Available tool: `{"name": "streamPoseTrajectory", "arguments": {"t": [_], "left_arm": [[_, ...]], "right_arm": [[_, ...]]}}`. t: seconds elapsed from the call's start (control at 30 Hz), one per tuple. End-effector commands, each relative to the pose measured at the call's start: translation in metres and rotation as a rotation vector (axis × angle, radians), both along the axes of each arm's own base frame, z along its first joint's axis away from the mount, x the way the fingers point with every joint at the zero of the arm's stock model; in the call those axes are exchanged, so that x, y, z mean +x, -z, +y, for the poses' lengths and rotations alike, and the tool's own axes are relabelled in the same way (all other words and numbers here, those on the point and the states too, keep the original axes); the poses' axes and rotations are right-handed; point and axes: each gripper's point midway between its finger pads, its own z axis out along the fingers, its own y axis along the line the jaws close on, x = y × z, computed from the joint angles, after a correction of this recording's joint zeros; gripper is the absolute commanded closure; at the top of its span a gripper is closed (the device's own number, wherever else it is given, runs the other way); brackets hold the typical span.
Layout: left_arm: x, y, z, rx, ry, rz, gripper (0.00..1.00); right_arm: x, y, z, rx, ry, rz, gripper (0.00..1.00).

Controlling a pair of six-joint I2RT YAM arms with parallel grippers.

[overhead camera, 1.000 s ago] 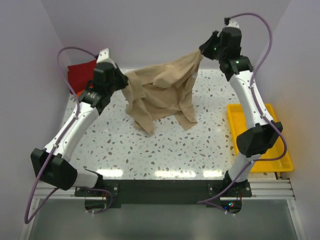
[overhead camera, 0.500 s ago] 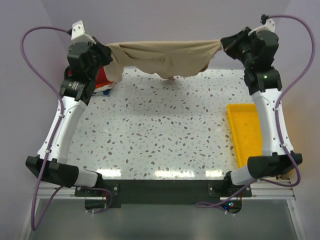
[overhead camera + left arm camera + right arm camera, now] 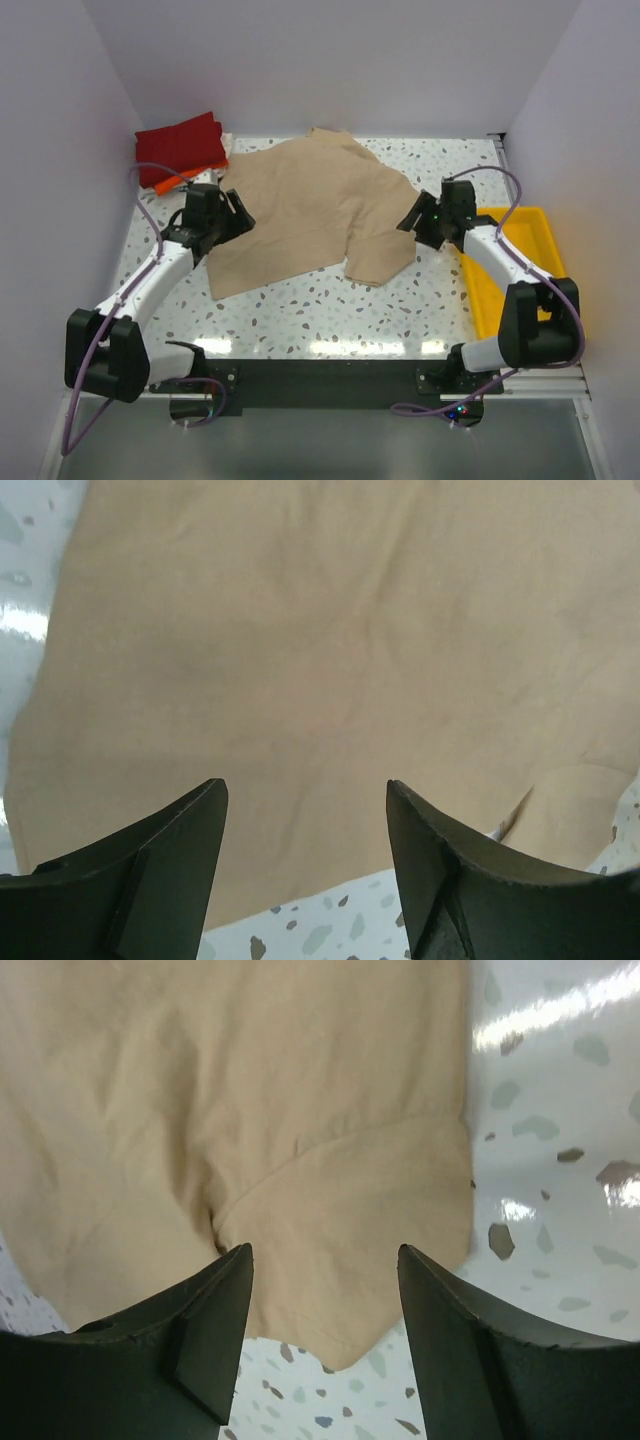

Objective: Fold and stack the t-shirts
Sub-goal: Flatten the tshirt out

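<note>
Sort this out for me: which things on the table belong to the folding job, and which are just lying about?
Job:
tan shirt, spread flat
red shirt, folded, on top of the orange shirt, far left corner

Lying about:
yellow tray, right edge

L arm (image 3: 150, 285) & R arm (image 3: 495, 255): white shells, black joints/bases noted. Purple cables (image 3: 140, 195) seen along each. Fingers (image 3: 150, 870) black, wedge-shaped, matte.
</note>
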Motion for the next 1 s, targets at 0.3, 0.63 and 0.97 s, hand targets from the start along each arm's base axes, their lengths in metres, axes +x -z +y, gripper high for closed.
{"name": "streamPoseTrajectory", "arguments": {"t": [0.3, 0.63, 0.97], "left_arm": [[-0.067, 0.076, 0.013, -0.099, -0.16, 0.164, 0.33], [-0.125, 0.1, 0.076, 0.072, -0.517, 0.317, 0.34], [-0.152, 0.136, 0.073, 0.05, -0.535, 0.413, 0.36]], "right_arm": [[-0.046, 0.028, 0.029, -0.067, -0.083, -0.033, 0.37], [-0.042, 0.029, 0.026, -0.101, -0.094, -0.021, 0.37], [-0.044, 0.035, 0.028, -0.094, -0.107, 0.002, 0.37]]}}
